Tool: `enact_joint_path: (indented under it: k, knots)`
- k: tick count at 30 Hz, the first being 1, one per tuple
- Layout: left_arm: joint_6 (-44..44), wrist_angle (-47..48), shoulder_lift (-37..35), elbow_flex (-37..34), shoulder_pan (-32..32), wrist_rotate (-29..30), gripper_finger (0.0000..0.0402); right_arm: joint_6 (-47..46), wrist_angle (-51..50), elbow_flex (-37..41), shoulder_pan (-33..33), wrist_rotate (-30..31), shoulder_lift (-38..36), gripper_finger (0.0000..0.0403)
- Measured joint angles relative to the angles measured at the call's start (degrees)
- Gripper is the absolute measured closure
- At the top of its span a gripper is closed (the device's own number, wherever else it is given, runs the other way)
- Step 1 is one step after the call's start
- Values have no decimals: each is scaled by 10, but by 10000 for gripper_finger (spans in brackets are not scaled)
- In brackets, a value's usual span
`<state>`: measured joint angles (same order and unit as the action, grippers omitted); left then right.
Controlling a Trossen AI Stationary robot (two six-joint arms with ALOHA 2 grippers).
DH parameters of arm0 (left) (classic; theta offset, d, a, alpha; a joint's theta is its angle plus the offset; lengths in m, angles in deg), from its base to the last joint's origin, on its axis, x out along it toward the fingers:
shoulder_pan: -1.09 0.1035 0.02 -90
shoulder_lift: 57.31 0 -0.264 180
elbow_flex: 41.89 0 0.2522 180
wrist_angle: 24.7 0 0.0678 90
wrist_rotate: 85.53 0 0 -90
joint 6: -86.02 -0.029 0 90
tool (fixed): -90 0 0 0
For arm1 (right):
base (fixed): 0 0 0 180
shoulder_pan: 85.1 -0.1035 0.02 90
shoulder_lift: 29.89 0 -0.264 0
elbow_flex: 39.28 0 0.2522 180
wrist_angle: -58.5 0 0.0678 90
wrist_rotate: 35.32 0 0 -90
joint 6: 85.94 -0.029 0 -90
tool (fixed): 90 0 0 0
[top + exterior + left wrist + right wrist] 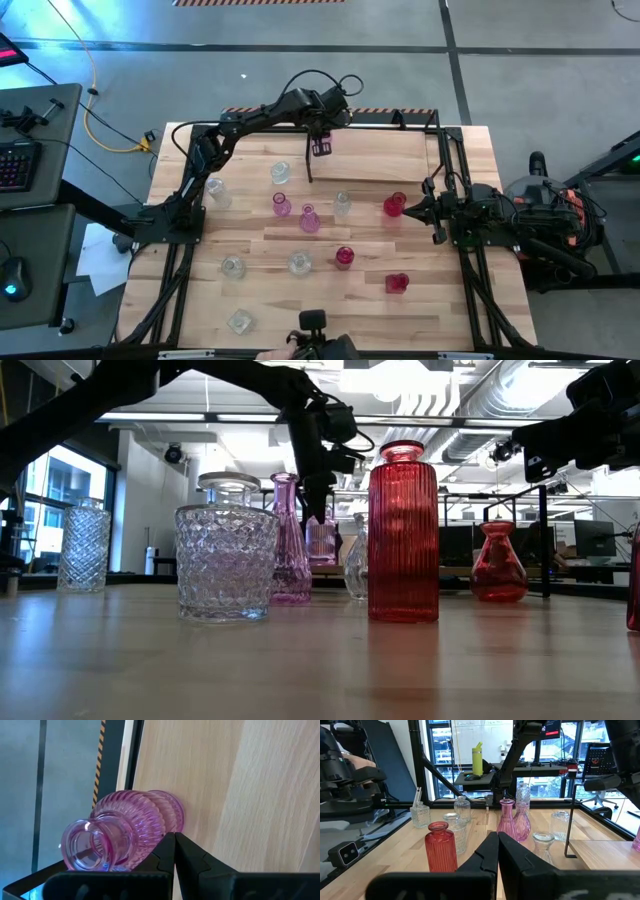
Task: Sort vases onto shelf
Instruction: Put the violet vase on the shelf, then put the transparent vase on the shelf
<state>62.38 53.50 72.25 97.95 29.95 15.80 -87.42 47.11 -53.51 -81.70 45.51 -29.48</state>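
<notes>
My left gripper (322,140) reaches to the far edge, over the left end of the shelf (380,155). It is shut, and its fingertips (174,840) stand beside a pale pink ribbed vase (132,830). The vase stands upright on the shelf's light board (240,795), near the black frame edge. In the low view this vase (320,542) shows below the gripper (318,500). My right gripper (412,208) waits shut at the table's right, next to a red vase (394,205). Several clear, pink and red vases stand on the table. My left gripper comes from above, pointing down, with its shut fingers (162,852) close beside the pink vase's ribbed body (150,827). Nothing is between the fingers. I cannot tell whether the finger's outer side touches the glass. The vase stands on its base on the board.
On the table stand clear vases (280,172) (215,190) (232,266) (239,320), pink ones (281,204) (309,218), a magenta one (345,256) and a red ribbed one (397,283). The shelf's black post (570,820) stands near the right gripper. Bare wood lies at the near right.
</notes>
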Motion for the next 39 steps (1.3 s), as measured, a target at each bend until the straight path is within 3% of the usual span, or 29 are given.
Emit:
enact_joint_path:
  k: [32,39]
  knots:
    - [10,8,-3,0,-22,10,402,0,0,0,0,0,0,402]
    - [12,43,-4,56,-44,8,402,0,0,0,0,0,0,402]
